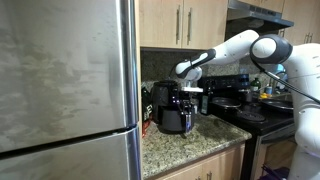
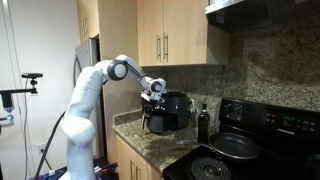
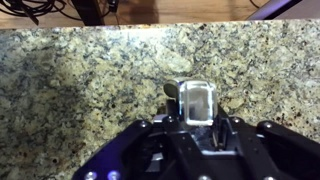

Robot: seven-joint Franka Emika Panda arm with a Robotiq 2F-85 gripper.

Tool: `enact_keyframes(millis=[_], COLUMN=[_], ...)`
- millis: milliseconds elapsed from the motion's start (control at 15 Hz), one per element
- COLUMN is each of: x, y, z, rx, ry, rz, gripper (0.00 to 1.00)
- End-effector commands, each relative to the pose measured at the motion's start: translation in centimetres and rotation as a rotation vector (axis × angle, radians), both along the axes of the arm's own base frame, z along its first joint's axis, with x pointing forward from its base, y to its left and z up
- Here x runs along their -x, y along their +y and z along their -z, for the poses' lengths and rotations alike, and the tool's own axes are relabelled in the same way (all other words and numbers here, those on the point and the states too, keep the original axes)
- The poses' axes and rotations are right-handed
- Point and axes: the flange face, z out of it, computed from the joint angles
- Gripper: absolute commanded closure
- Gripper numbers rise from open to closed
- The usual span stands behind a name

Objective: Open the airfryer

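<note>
The black glossy airfryer (image 1: pixel 165 100) stands on the granite counter next to the fridge; it also shows in an exterior view (image 2: pixel 178 108). Its drawer basket (image 1: pixel 178 121) looks drawn a little forward of the body. My gripper (image 1: pixel 188 94) (image 2: pixel 153 99) is at the front of the airfryer, at the handle. In the wrist view the grey handle (image 3: pixel 197 98) sits between my jaws (image 3: pixel 197 116), which are closed around it, with the counter below.
A steel fridge (image 1: pixel 65 80) stands close beside the airfryer. A slim dark bottle (image 2: pixel 203 124) stands on its other side. The black stove (image 2: pixel 255 150) carries a pan (image 2: pixel 232 146). Wooden cabinets (image 2: pixel 165 35) hang overhead. The granite counter (image 3: pixel 80 70) has a near front edge.
</note>
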Motion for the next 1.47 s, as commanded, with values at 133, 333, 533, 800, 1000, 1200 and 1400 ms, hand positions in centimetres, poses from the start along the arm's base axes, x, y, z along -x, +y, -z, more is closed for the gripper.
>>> enact_keyframes(millis=[133,333,533,800,1000,1200,1400], x=[-0.8,-1.0,-2.5,-2.8,-2.9,-2.9,-2.7], y=[-0.1,-0.1,0.1,0.3,0.2,0.2,-0.2], z=[-0.5,-0.4,-0.4,1.3,1.1,1.1,1.0], rx=[-0.076,-0.106,-0.079,-0.031,-0.032,-0.033,0.031], ry=[0.115,0.159,-0.061,-0.072,-0.082,-0.084,-0.067], rz=[-0.007,-0.02,-0.002,0.04,0.043,0.043,0.061], gripper=[0.9,0.9,0.9,0.65,0.65,0.65,0.9])
